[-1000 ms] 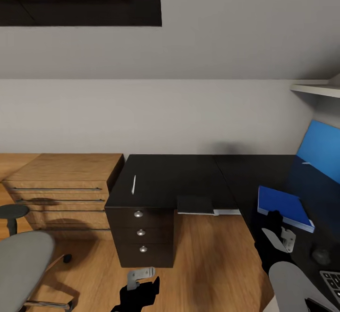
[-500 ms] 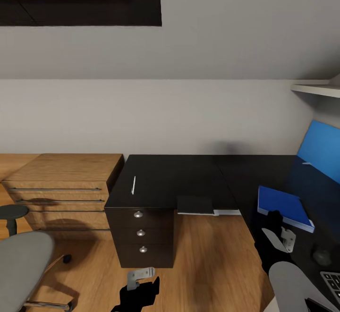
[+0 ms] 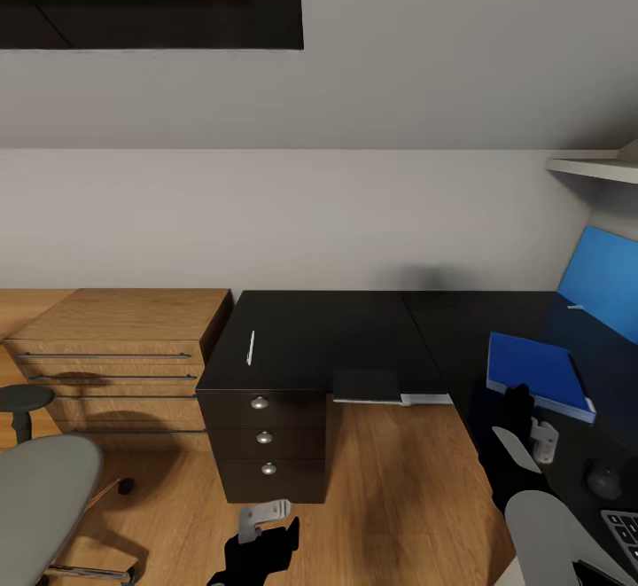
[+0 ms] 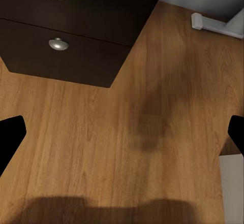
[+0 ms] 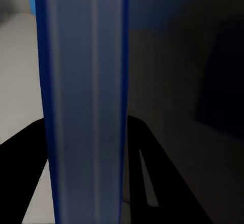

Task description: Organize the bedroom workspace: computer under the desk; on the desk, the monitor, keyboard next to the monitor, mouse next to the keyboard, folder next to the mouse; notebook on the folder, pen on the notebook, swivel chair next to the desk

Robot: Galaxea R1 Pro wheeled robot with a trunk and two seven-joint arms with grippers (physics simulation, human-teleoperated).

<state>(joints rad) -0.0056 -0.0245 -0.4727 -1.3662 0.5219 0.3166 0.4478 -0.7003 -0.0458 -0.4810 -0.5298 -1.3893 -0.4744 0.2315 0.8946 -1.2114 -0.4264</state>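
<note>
Since a second ago the blue folder (image 3: pixel 539 374) and the right hand (image 3: pixel 525 418) gripping it have shifted slightly farther along the black surface (image 3: pixel 354 338); everything else looks as it was. In the right wrist view the folder's edge (image 5: pixel 84 102) runs straight between the two dark fingers (image 5: pixel 152 183), so that hand is pinching the folder. I judge the folder is being carried or slid to its place next to the mouse, a step not yet finished.

Nearest, the left hand (image 3: pixel 264 519) hangs low over the wooden floor (image 4: pixel 127 132) in front of the drawer unit (image 3: pixel 264 444); in its wrist view the fingertips sit at opposite edges, spread wide with nothing between them. The swivel chair (image 3: pixel 44 497) stands well apart from the surface, at the left. At the right edge a corner of the keyboard (image 3: pixel 622 533) shows, with the small dark mouse (image 3: pixel 604 480) just beyond it and the folder beyond that.

Farther off, the white pen (image 3: pixel 252 347) lies alone on the surface above the drawers, and a dark flat item (image 3: pixel 367 385), possibly the notebook, overhangs the front edge. The wooden drawer chest (image 3: pixel 115 347) stands against the wall beside the surface.

No brand, label or writing can be read anywhere.
</note>
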